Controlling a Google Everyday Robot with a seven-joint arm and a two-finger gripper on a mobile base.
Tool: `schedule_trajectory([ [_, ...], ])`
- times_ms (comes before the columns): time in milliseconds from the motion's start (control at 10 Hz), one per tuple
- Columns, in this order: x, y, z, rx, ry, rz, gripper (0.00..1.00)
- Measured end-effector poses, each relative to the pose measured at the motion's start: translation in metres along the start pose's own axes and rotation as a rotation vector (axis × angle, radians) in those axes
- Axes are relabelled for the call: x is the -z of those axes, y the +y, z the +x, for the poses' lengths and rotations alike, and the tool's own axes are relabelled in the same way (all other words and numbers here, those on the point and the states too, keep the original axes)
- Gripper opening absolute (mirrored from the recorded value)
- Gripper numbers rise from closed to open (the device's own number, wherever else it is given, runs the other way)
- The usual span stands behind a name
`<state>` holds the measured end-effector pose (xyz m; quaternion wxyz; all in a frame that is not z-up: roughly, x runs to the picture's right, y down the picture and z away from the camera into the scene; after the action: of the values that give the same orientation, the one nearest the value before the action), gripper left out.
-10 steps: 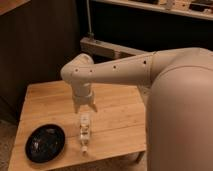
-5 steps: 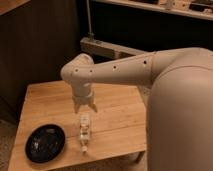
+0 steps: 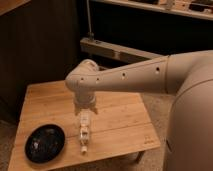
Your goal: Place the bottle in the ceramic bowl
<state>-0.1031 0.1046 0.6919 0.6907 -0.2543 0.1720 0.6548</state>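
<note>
The robot's two-finger gripper (image 3: 85, 109) hangs spread open above the slim whitish bottle (image 3: 84, 134) near the glossy black ceramic bowl (image 3: 45, 143); a skewed descent could knock it away

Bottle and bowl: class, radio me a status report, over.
Claw open, right over bottle. Bottle on table, outside bowl. Nothing between them.

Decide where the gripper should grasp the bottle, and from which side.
Grip the bottle across its slim middle, coming down from above. It appears to lie lengthwise, pointing toward the front edge of the table, so its narrow sides are exposed; the open gripper hangs just over its far end.
</note>
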Motion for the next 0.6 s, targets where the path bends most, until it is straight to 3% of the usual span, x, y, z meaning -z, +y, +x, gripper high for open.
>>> schedule_trajectory([
  [600, 0.0000, 0.0007, 0.0004, 0.001, 0.002, -0.001, 0.65],
])
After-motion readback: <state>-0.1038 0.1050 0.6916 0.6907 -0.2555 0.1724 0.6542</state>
